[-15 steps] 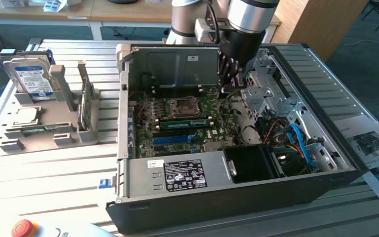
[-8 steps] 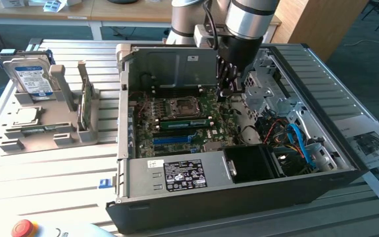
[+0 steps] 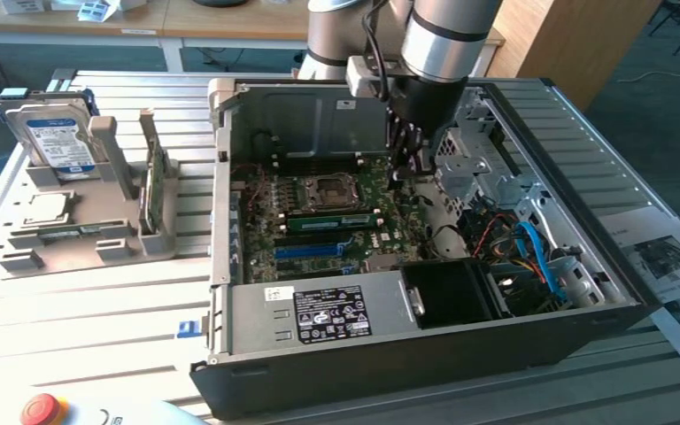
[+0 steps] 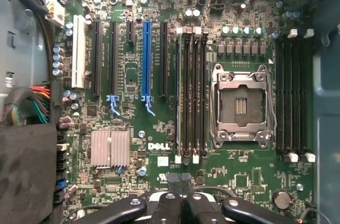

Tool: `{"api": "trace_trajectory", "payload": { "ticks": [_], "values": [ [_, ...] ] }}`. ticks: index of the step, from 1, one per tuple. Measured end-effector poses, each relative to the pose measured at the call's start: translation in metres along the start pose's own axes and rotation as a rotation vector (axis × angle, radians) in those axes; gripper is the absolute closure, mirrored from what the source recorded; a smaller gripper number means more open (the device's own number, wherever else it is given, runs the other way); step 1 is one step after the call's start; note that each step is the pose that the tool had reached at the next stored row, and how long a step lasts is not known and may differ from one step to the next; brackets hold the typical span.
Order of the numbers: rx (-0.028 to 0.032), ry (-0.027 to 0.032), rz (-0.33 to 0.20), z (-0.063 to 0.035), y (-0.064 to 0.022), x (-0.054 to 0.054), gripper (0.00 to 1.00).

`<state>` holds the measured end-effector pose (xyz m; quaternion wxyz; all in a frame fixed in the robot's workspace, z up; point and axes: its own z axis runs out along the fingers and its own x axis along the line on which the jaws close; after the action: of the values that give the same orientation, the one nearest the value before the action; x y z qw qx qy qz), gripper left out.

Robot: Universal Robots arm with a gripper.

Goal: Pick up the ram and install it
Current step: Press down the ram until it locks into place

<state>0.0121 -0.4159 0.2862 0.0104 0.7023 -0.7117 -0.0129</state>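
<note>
My tool point(image 3: 405, 164) hangs inside the open computer case point(image 3: 435, 354), close above the big green board point(image 3: 316, 239) at the bottom of the case. In the wrist view, my tool's two black fingers point(image 4: 174, 195) are pressed tight together. I have hold of nothing.

The ram point(image 3: 152, 193) is not near me. It stands up on its long edge in a gray holder point(image 3: 92, 241) on the desk point(image 3: 81, 301). The holder is outside the case, on the exterior view's left, well apart from my tool. From here the ram looks like a thin green strip, and I cannot make out its chips.

A hard drive point(image 3: 57, 142) with a blue label stands in the same holder, farther toward the exterior view's left. A small silver square chip point(image 3: 45, 210) lies flat in the holder, just in front of the hard drive.

On the board under my tool there is a square socket point(image 4: 241, 104) with a metal frame. Long black slots point(image 4: 191, 91) run along both sides of the socket. A long blue slot point(image 4: 146, 59) sits a bit farther off.

In the exterior view, another green stick point(image 3: 330, 220) sits in the board, between the socket and the blue slot.
</note>
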Motion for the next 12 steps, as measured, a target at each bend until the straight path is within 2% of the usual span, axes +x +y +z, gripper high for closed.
{"api": "trace_trajectory", "payload": {
  "ticks": [7, 12],
  "values": [
    [0.0001, -0.0001, 0.0, 0.0122, -0.0004, 0.0, 0.89],
    [0.0, 0.0001, 0.0, 0.0132, -0.0004, 0.0, 0.89]
  ]
}}
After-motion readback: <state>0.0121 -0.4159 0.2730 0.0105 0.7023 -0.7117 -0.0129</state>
